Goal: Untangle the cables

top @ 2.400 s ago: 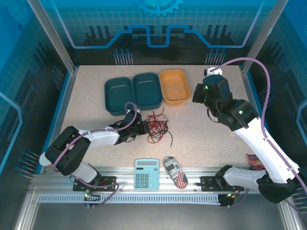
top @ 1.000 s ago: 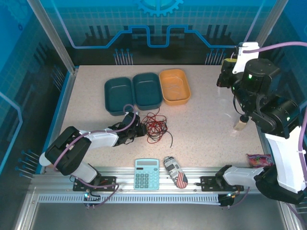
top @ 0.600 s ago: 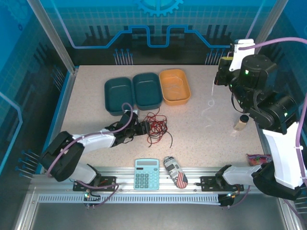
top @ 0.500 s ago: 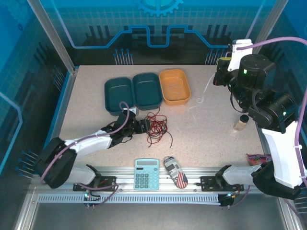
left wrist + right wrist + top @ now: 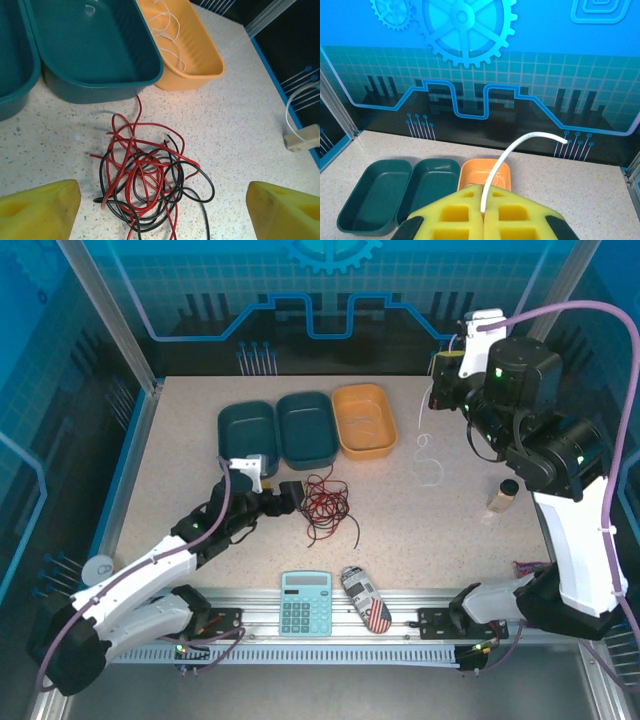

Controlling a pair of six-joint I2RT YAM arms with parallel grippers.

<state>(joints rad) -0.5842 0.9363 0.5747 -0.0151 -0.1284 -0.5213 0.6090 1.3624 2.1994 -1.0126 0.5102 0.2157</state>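
A tangle of red and black cables [image 5: 326,504] lies on the table in front of the teal bins. My left gripper [image 5: 284,494] is just left of it and open. In the left wrist view its yellow pads [image 5: 36,208] stand wide on either side of the tangle [image 5: 145,175], touching nothing. My right gripper [image 5: 441,390] is raised at the back right, shut on a white cable [image 5: 520,144] that arches up from between its pads [image 5: 465,215]. The cable hangs down in loops onto the table [image 5: 428,456]. More white cable [image 5: 167,30] lies in the orange bin [image 5: 392,430].
Two teal bins [image 5: 222,445] [image 5: 332,435] stand left of the orange one. A calculator [image 5: 305,602] and a flag-patterned case [image 5: 367,598] lie at the near edge. A small beige bottle [image 5: 503,498] lies at the right, with a colourful packet [image 5: 530,570] nearer.
My left gripper has opened, let go of the red and black tangle and drawn back. My right gripper has carried the white cable higher.
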